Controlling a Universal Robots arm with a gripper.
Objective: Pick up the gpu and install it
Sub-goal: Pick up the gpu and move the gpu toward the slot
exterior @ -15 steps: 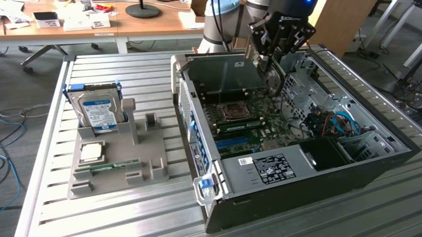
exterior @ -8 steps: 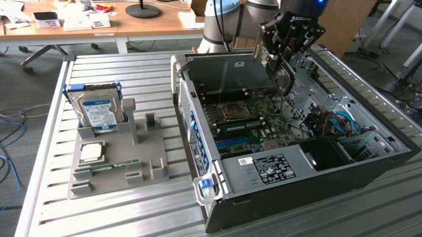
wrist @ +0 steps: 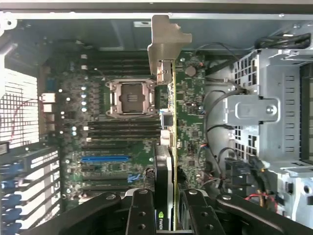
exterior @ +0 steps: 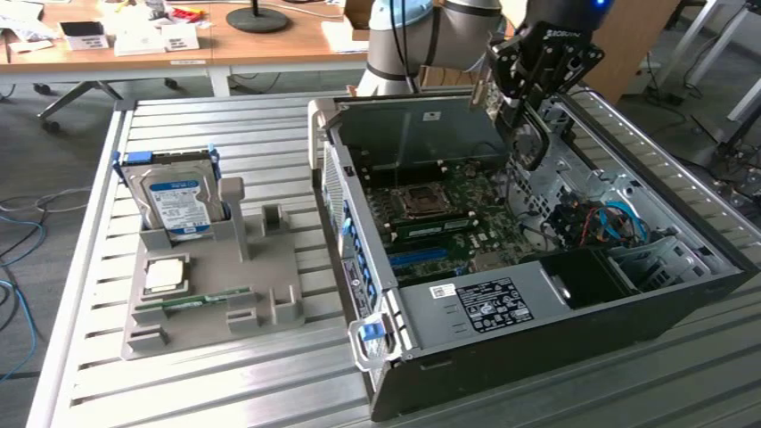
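Gpu (wrist: 170, 137) gripped in my hand (wrist: 168, 208), fingers (wrist: 142, 215) clamped on both flat faces, so I see the card edge-on. Its metal bracket (wrist: 164, 44) points away from me, toward the case wall. Card hangs above the motherboard (wrist: 122, 161), beside the bare processor socket (wrist: 131, 98). A blue slot (wrist: 105, 158) lies on the same side as the socket, apart from the card. From the wrist view I cannot tell how much gap there is between card and board.

In the exterior view I am over the far part of the open computer case (exterior: 666, 294), and the card dangles down into it, looking clear of the board. On the exterior view's left, well apart from me, a grey holder (exterior: 274, 267) sits on the slatted table (exterior: 178, 392). It carries an upright hard drive (exterior: 178, 201) with a blue label at its far end. A green memory stick (exterior: 196, 301) lies nearer.
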